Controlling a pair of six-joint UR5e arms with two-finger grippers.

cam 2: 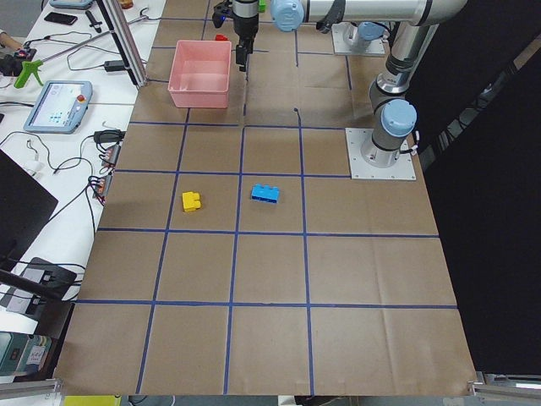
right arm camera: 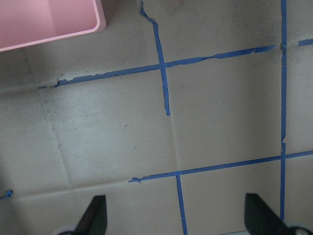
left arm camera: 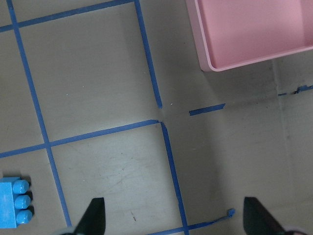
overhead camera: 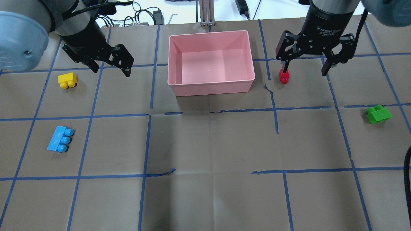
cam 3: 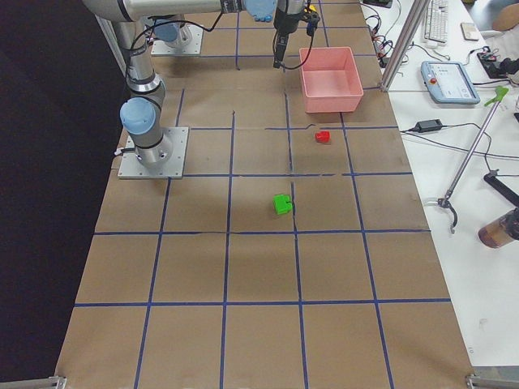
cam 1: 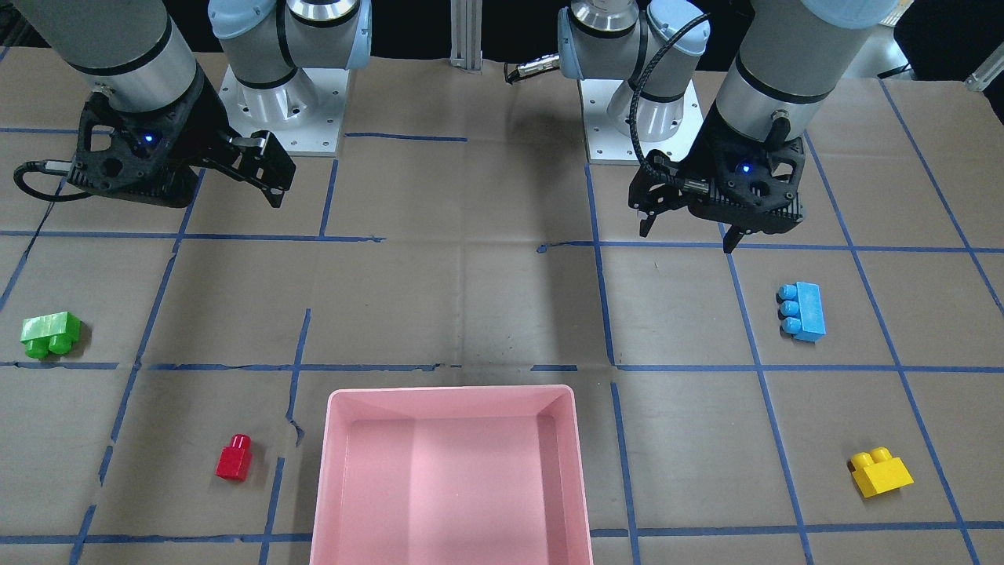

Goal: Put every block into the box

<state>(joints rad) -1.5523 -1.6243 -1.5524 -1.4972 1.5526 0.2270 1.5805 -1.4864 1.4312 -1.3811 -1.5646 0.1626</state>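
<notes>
The pink box (overhead camera: 210, 85) stands empty at the table's far middle; it also shows in the front view (cam 1: 451, 392). The blue block (overhead camera: 60, 139) and yellow block (overhead camera: 67, 80) lie on the left side. The red block (overhead camera: 284, 77) lies just right of the box, and the green block (overhead camera: 378, 114) lies further right. My left gripper (overhead camera: 112, 71) is open and empty, raised above the table between the yellow block and the box. My right gripper (overhead camera: 304, 71) is open and empty, raised above the table near the red block. The left wrist view shows the blue block (left arm camera: 13, 203) and a box corner (left arm camera: 210, 63).
Brown paper with a blue tape grid (overhead camera: 149, 115) covers the table. The two arm bases (cam 1: 282, 110) (cam 1: 639, 118) stand at the robot's edge. An aluminium post (overhead camera: 207, 12) and cables stand behind the box. A side bench with a tablet (cam 3: 450, 81) runs along the far edge.
</notes>
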